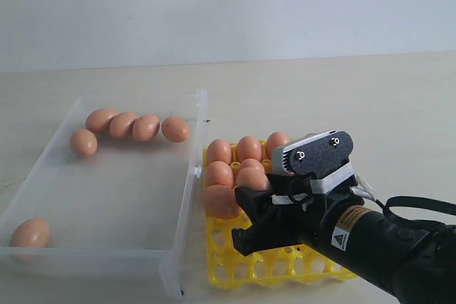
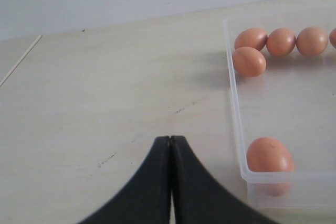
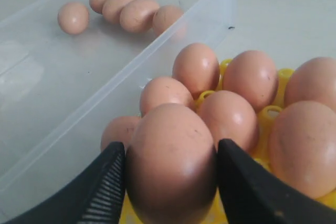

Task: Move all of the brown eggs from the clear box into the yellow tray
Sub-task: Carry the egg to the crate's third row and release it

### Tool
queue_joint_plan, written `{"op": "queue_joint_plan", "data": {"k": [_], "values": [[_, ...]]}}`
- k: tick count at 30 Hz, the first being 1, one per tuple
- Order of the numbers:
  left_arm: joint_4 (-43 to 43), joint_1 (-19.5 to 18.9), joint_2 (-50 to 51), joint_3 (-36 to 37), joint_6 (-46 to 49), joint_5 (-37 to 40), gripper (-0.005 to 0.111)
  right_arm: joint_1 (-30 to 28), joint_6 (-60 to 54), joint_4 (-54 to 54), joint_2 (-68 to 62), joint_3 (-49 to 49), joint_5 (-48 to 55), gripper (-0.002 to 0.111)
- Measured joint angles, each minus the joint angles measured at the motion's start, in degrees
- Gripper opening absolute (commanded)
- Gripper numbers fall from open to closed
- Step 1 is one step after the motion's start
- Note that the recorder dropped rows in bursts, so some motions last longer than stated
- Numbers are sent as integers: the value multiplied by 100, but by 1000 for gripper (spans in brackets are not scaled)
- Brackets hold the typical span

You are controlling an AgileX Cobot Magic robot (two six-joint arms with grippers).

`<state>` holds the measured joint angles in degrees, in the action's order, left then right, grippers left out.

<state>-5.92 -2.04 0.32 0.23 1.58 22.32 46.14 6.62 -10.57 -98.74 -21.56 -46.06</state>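
My right gripper is shut on a brown egg, held over the near-left part of the yellow tray, close to the clear box. In the right wrist view the fingers press both sides of that egg. Several eggs sit in the tray's far cups. Several more lie in a row at the box's far end, and one lies in its near left corner. My left gripper is shut on nothing, over bare table outside the box wall. It is out of the exterior view.
The near rows of tray cups under my right arm hold no eggs. A pale tabletop surrounds the box and tray, with a white wall behind. The box's middle floor is bare.
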Motion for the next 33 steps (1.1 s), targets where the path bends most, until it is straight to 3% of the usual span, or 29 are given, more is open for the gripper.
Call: {"op": "queue_joint_plan", "data": {"k": [5,9,14,16,19,21,25,29,33], "values": [[0,0,0,0,0,0,0,0,74,-135,-113,0,-24,5],[0,0,0,0,0,0,0,0,84,-263,-113,0,-37,26],[0,0,0,0,0,0,0,0,84,-362,-113,0,26,62],[0,0,0,0,0,0,0,0,84,-409,-113,0,38,67],[0,0,0,0,0,0,0,0,84,-448,-113,0,51,65],[0,0,0,0,0,0,0,0,84,-448,-85,0,84,57],[0,0,0,0,0,0,0,0,-157,-467,374,-34,437,31],[0,0,0,0,0,0,0,0,-1109,-593,1118,-507,1586,0],[0,0,0,0,0,0,0,0,-1847,-606,1427,-1482,3061,0]]}}
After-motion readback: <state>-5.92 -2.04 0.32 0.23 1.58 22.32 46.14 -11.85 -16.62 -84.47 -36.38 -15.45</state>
